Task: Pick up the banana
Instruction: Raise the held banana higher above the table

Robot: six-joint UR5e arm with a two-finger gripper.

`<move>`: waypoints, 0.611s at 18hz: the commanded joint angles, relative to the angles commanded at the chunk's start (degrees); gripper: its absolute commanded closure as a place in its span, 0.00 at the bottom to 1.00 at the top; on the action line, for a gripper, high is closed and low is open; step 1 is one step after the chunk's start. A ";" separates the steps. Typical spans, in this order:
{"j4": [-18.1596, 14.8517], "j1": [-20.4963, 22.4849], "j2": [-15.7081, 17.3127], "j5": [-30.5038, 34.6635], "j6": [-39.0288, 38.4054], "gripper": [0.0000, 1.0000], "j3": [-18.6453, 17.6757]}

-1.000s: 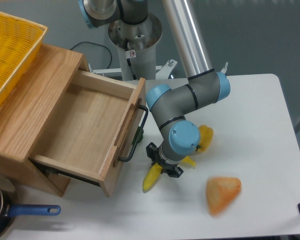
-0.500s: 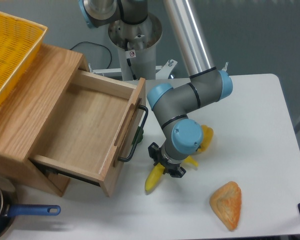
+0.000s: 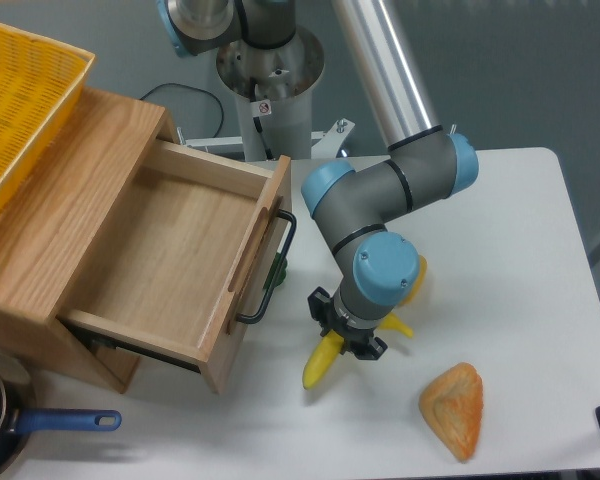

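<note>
The banana (image 3: 321, 364) is long, slim and yellow. It sits in my gripper (image 3: 347, 334), whose two black fingers are shut on its middle. One end points down-left toward the table and the other end pokes out to the right at the wrist. The banana hangs just above the white table (image 3: 520, 260), casting a shadow below. The arm's blue wrist joint hides the middle of the banana.
A yellow bell pepper (image 3: 413, 278) lies just behind the wrist. An orange triangular wedge (image 3: 453, 408) lies at the front right. An open wooden drawer (image 3: 170, 250) with a black handle (image 3: 270, 275) stands to the left. A pan with a blue handle (image 3: 65, 421) is at the front left.
The gripper has moved right and slightly forward with the banana in it. The orange wedge shifted and settled at the front right a second ago, then stayed still.
</note>
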 joint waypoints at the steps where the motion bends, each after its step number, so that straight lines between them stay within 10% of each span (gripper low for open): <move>1: 0.35 0.26 0.26 0.79 2.37 0.67 0.09; 11: 0.62 0.53 4.57 3.08 13.21 0.67 3.33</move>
